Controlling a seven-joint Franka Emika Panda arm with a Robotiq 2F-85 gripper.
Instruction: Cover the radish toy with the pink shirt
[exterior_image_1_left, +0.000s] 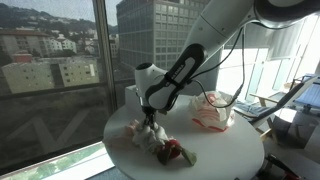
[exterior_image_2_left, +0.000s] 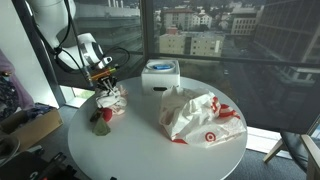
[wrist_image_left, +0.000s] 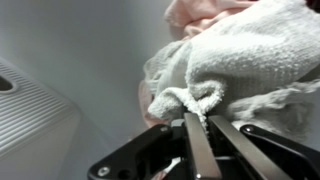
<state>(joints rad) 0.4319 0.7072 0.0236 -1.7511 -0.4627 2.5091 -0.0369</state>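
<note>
Lying flat on the round table (exterior_image_1_left: 235, 150), near the rim: the radish (exterior_image_1_left: 176, 150), red, right beside the shirt (exterior_image_1_left: 148, 136) and touching it. Not covered yet. Stretched long-ways from the shirt out toward the table's rim, in both exterior views. The end toward the rim is the green, leafy one.

Bunched in a small heap: the shirt, mostly whitish with some pink. Right on top of the heap, coming straight down: the gripper (exterior_image_1_left: 151, 120), hung from the white arm (exterior_image_1_left: 215, 40). Hides a bit of the heap's top.

Seen up close in the wrist view: the gripper (wrist_image_left: 201, 120) with its fingers (wrist_image_left: 190, 145) squeezed almost together, pinching a fold of the shirt (wrist_image_left: 230, 60). Pink cloth at the very top of that view. Only a bit of the radish seen there.

Seen in all three views: a box (exterior_image_2_left: 160, 75), white and blue, at the far side of the table (exterior_image_2_left: 130, 150), well apart from the radish (exterior_image_2_left: 100, 122) and the gripper (exterior_image_2_left: 103, 80).

In both exterior views: a white bag (exterior_image_2_left: 200, 118) with red marks, crumpled, well apart from the shirt (exterior_image_2_left: 112, 98). Behind it all, big windows (exterior_image_1_left: 60, 60) with buildings outside.
</note>
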